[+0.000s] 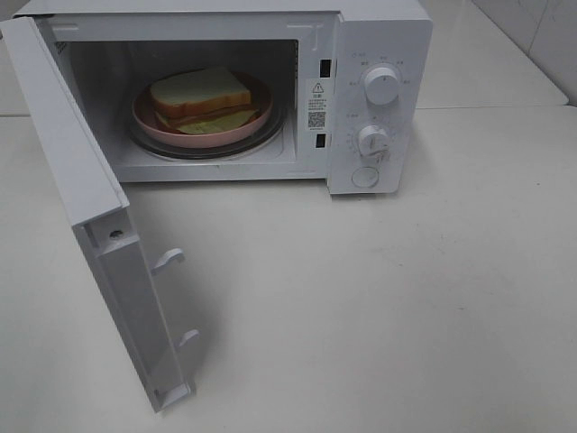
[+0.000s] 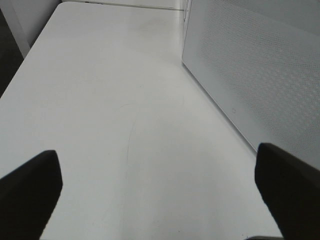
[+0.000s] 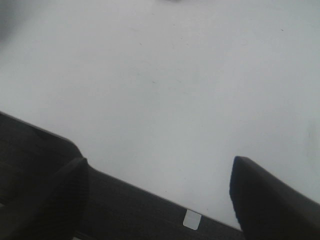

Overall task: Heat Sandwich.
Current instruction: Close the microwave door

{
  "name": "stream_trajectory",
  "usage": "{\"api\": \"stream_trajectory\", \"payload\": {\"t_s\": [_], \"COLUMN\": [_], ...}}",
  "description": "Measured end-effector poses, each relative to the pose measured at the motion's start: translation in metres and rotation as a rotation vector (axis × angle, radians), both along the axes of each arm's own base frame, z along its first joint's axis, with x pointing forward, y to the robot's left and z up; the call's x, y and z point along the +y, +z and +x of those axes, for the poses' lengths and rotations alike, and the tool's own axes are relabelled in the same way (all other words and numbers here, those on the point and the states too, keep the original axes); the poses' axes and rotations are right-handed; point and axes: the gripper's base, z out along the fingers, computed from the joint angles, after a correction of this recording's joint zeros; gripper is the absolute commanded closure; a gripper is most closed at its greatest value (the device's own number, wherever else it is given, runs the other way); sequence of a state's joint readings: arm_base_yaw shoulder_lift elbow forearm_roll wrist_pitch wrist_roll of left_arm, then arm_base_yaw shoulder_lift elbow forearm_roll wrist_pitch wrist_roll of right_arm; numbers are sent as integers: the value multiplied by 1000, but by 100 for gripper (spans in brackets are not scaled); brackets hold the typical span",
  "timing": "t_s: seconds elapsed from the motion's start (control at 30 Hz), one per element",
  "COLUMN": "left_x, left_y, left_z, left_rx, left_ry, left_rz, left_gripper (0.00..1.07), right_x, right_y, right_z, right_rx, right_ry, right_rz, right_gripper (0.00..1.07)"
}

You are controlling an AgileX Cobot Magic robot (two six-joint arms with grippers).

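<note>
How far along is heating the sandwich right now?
Done: the sandwich sits on its pink plate inside the microwave. In hand: nothing; the left gripper and right gripper are open and empty. Left: shut the open door, then set the knobs.
</note>
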State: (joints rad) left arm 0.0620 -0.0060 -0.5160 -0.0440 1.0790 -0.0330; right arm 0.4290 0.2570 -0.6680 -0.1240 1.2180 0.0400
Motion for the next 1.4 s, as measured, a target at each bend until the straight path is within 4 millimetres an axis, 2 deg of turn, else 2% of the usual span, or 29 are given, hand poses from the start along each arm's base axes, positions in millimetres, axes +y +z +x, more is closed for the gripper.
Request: {"api": "stream_trajectory", "payload": {"t_s": [0.23, 0.33, 0.57, 0.83, 1.4], "left_x": [0, 0, 0, 0, 0], "left_y": [0, 0, 0, 0, 0], "left_z": [0, 0, 0, 0, 0], "left_rx": [0, 0, 0, 0, 0], "left_ry": [0, 0, 0, 0, 0], "left_rz": [0, 0, 0, 0, 0], "left_gripper": [7, 7, 7, 7, 7], "right_x": [-3, -4, -1, 2, 2], "right_y": [-25, -28, -24, -31, -31], "right_z": [-7, -8, -10, -19, -20], "right_rx": [-41, -56, -176, -275, -282], "right_ry": [-158, -200, -320, -407, -427], "right_rz": [13, 23, 125, 176, 176], "right_gripper": [32, 32, 32, 32, 32]}}
